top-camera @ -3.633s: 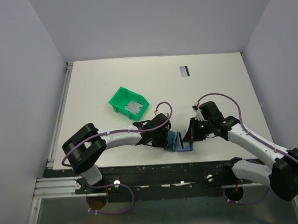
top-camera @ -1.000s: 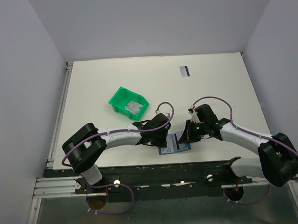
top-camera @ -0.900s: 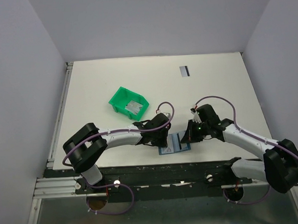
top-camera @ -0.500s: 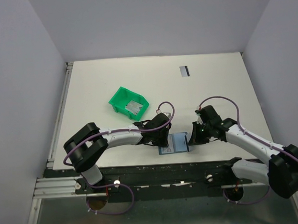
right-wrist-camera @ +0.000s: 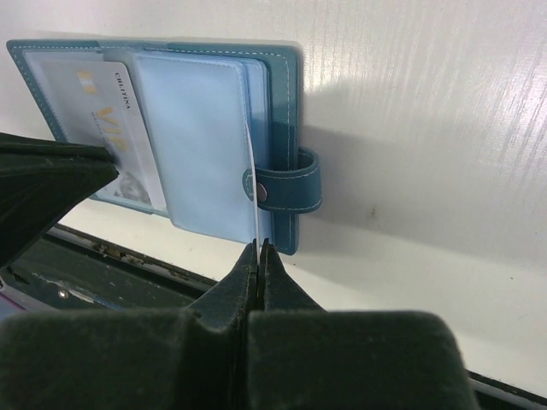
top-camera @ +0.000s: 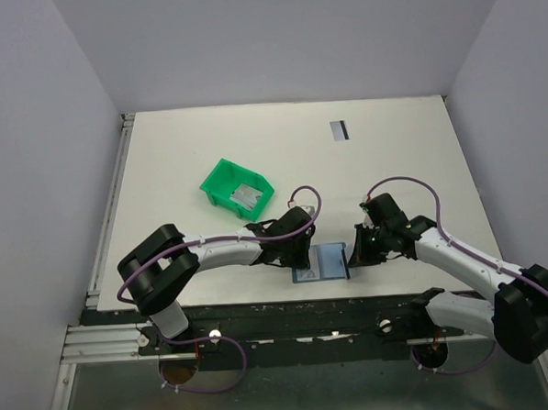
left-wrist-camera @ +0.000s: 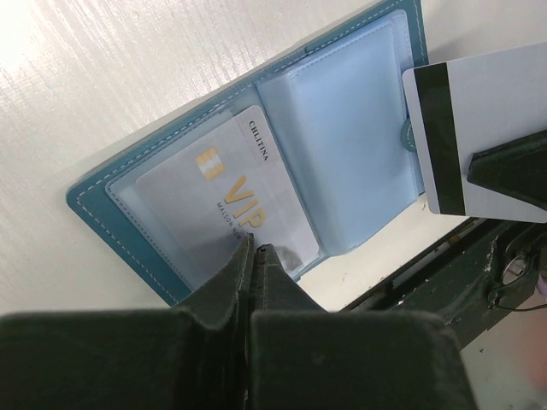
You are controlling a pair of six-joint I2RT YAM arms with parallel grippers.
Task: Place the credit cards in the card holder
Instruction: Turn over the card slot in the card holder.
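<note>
Far left on the table (top-camera: pixel 391 162), a green bin (top-camera: pixel 219 182) with a grey card (top-camera: pixel 247 195) lying inside. Next, the left pincer (left-wrist-camera: pixel 254 249) is pressed together, tips down on the open wallet (left-wrist-camera: pixel 342 145) at the table's near edge, right on the clear sleeve over a VIP card (left-wrist-camera: pixel 231 196). A spare card (top-camera: pixel 339 130) lies well apart, far back. And the right pincer (right-wrist-camera: pixel 256 249) is pinching a striped card (left-wrist-camera: pixel 496 120) on edge, against the wallet's right page by the stud (right-wrist-camera: pixel 249 181).

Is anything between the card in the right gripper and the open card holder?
Nothing visible. The card in the right gripper hangs edge-on over the card holder's right-hand sleeve. The left gripper, shut, presses the left page over the VIP card, clear of that sleeve.
</note>
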